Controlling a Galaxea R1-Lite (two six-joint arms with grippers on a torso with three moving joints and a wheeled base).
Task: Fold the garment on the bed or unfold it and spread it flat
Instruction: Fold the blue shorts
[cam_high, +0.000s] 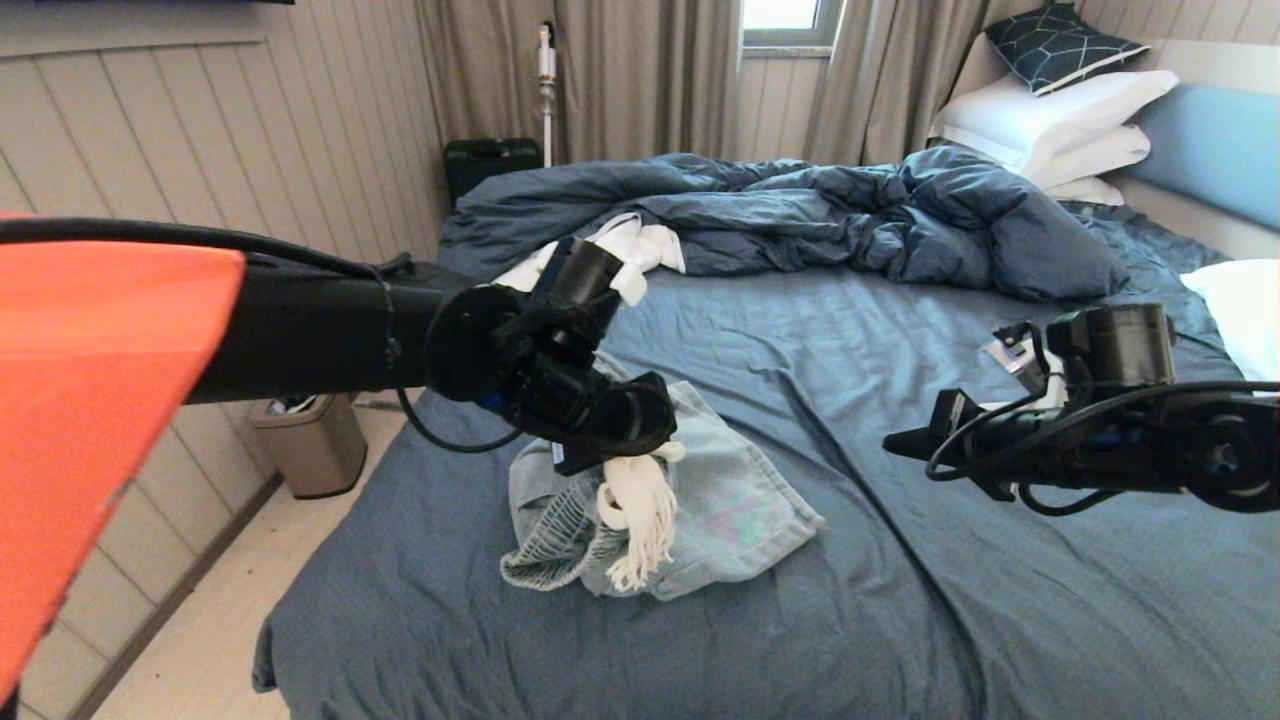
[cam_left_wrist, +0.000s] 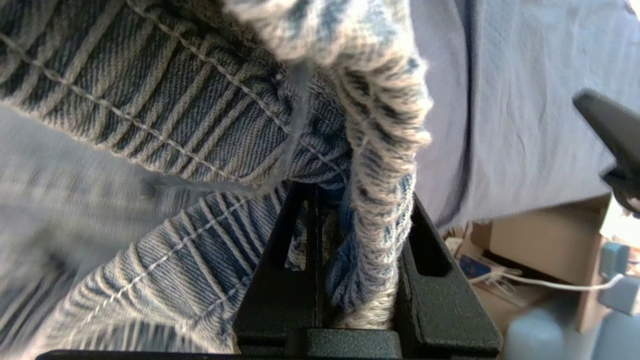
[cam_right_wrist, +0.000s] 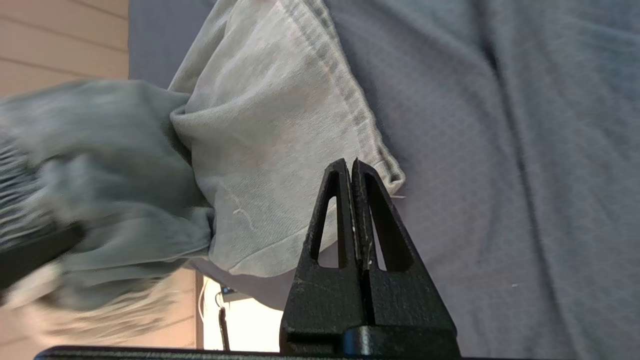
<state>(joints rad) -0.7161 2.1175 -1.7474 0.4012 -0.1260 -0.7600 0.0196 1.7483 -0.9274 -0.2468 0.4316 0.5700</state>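
In left hand (cam_left_wrist: 350, 240): bunched garment (cam_high: 730, 500) waistband.

Black fingers (cam_left_wrist: 280, 280) clamped on gathered denim waistband (cam_left_wrist: 370, 240), slate-blue sheet (cam_left_wrist: 510, 110) beyond

Shorts (cam_high: 720, 500): pale woven denim, ribbed waistband; bed (cam_high: 1000, 580) sheet smooth matt cloth; left claw (cam_left_wrist: 350, 280) matt textured plastic.

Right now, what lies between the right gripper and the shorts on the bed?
In the head view, only bare slate-blue sheet lies between the right gripper and the shorts; nothing else rests there.
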